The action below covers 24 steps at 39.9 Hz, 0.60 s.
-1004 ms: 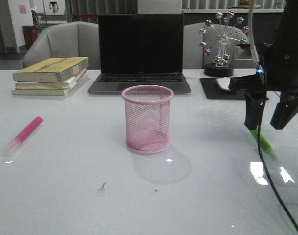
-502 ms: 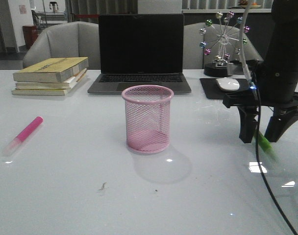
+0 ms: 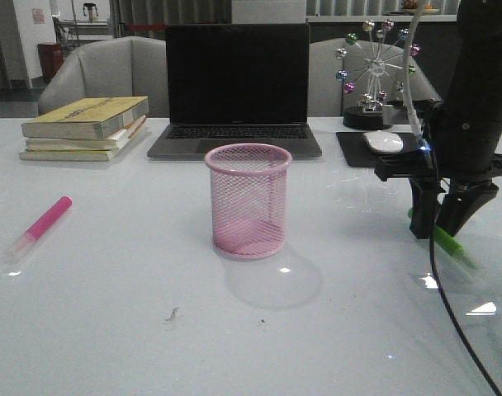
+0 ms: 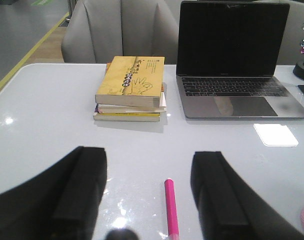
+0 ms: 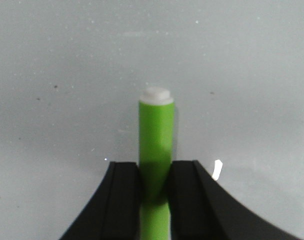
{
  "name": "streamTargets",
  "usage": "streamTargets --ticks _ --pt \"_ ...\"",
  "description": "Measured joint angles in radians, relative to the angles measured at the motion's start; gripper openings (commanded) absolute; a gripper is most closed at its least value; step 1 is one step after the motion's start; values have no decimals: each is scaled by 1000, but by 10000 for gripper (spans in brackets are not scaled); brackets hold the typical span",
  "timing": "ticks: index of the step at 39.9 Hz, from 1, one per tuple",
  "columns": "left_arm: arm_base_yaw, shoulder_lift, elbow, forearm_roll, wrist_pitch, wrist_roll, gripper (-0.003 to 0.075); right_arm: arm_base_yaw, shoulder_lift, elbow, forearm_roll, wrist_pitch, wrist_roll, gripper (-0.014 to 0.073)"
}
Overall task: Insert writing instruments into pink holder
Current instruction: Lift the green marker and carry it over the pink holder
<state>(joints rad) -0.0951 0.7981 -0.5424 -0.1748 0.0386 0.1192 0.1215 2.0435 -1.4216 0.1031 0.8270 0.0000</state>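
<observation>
- Front view shows a glossy white tabletop (image 3: 111, 272) with bright reflections of ceiling lights and a small dark smudge near its front edge.
- At its middle stands the pink holder (image 3: 248, 200), a wire-mesh cup, upright, with nothing seen through the mesh.
- Behind the cup sits an open laptop (image 3: 237, 87) with a dark screen; to its left lies a stack of books (image 3: 84, 127) with a yellow cover on top.
- To the laptop's right, a dark mouse pad (image 3: 368, 148) carries a white mouse (image 3: 384, 141), and behind it stands a desk ornament with coloured balls (image 3: 375, 70).
- Grey chairs (image 3: 102, 74) stand behind the tabletop, and the room beyond is dim.
- The right tool (image 3: 442, 227) is down at the tabletop's right side, its fingers narrowed onto the green highlighter (image 3: 453, 246), which lies flat on the surface, well apart from the cup.
- In the right wrist view, both black fingers (image 5: 121, 192) press the sides of the green barrel (image 5: 155, 147), whose pale end points away.
- The pink highlighter (image 3: 41, 226) lies flat at the far left, its clear cap toward the front edge.
- In the left wrist view, the left tool (image 4: 149, 192) hangs with fingers spread wide, holding nothing, the pink highlighter (image 4: 170, 207) below the gap between them.
</observation>
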Motion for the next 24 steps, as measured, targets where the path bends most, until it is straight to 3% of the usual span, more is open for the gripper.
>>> streamTargets --ticks 7,14,24 --pt "0 0 0 0 0 0 447 5 -50 5 0 -37 0 58" --pt "0 0 0 0 0 0 447 35 -233 6 10 -108 0 58" --pt "0 0 0 0 0 0 447 187 -430 38 19 -426 -30 58"
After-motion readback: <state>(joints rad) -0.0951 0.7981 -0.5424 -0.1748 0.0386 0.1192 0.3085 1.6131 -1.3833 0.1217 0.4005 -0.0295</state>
